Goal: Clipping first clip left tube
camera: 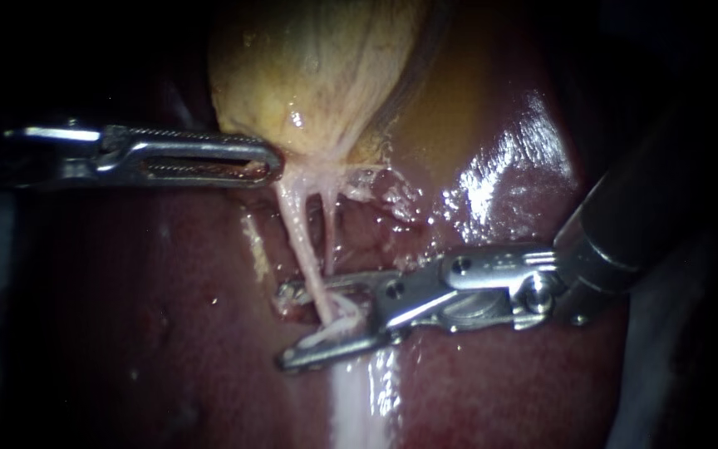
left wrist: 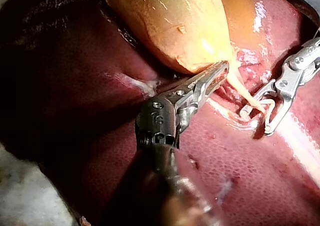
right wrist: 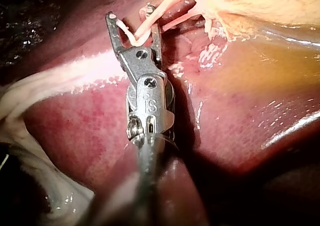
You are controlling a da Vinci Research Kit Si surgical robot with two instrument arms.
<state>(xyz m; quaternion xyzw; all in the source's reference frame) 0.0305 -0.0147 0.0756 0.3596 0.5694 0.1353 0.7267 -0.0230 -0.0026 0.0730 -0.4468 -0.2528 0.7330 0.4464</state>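
- Straddling the left tube (camera: pixel 302 245), my right instrument (camera: pixel 284 326) has its jaws spread. One jaw sits on each side of the tube's lower end, and they are not closed on it.
- The left tube runs taut from the neck of the gallbladder (camera: pixel 317 66) down over the liver (camera: pixel 126 316), just beside the right tube (camera: pixel 328 229).
- My left instrument (camera: pixel 269 162) has its jaws pressed together, pinching the edge of the gallbladder's neck where both tubes begin.
- A pale strip (camera: pixel 355 407) crosses the liver's surface from under the right instrument's jaws.
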